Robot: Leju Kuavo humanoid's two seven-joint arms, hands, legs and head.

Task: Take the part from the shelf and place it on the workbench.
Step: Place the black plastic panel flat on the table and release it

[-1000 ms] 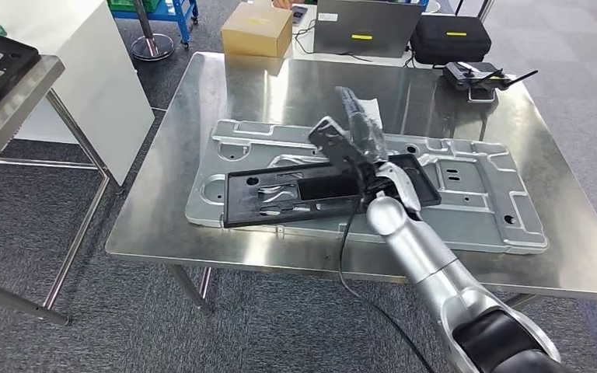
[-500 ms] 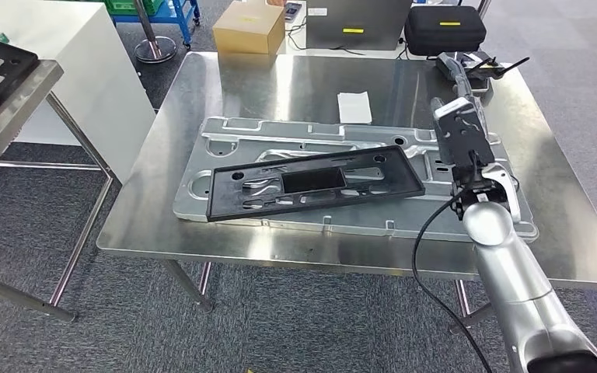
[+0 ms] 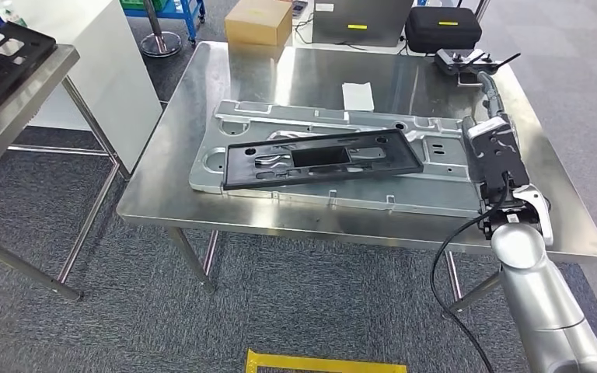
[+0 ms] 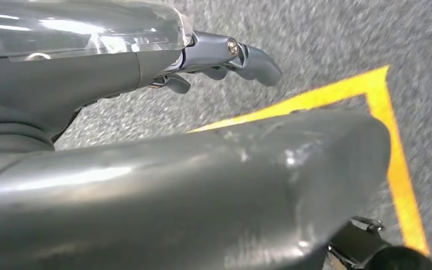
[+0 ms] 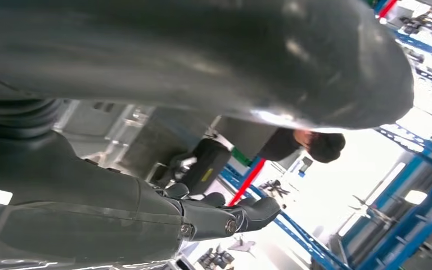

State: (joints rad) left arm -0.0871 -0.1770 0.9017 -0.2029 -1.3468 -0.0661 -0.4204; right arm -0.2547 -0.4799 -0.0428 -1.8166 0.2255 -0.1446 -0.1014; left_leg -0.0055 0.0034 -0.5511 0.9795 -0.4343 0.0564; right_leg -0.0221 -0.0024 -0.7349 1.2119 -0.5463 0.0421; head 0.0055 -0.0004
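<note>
- The black frame (image 3: 322,158) covers the middle of the grey metal panel (image 3: 435,175) beneath it, so the panel's centre is hidden.
- The right hand (image 3: 491,109) is seen from behind; the wrist camera box hides most of it, and how its fingers (image 5: 247,212) lie cannot be told.
- The left hand (image 4: 191,129) fills its wrist view; the fingers (image 4: 256,59) show plainly near the top.
- A second black frame (image 3: 0,58) on the shelf at far left is cut off by the edge.
- The cardboard box (image 3: 259,22) at the worktop's far side is cropped.
- A person (image 5: 306,143) in the right wrist view is partly hidden.
</note>
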